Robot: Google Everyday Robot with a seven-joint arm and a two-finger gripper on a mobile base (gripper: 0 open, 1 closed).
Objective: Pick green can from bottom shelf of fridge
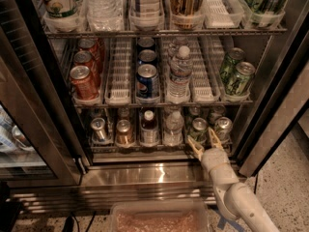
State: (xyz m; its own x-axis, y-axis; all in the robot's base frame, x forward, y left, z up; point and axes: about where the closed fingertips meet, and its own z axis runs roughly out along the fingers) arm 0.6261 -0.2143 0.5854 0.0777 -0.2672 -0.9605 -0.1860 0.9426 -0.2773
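Observation:
The fridge [145,177] stands open in the camera view. On the dim bottom shelf [108,149] the dark green can [198,128] with a silver top stands in the second lane from the right. My gripper [205,142] is open and empty right in front of it, at the shelf's front edge. Its two yellowish fingers [195,147] point up on either side of the can's lower front. I cannot tell whether they touch the can. The white arm [236,197] comes in from the lower right.
A paler silvery can [222,127] stands just right of the green can, and a water bottle [173,128] just left. Pale lime cans [237,76] sit on the rack above. The dark door frame [263,129] is close on the right. A plastic bin [159,217] lies on the floor.

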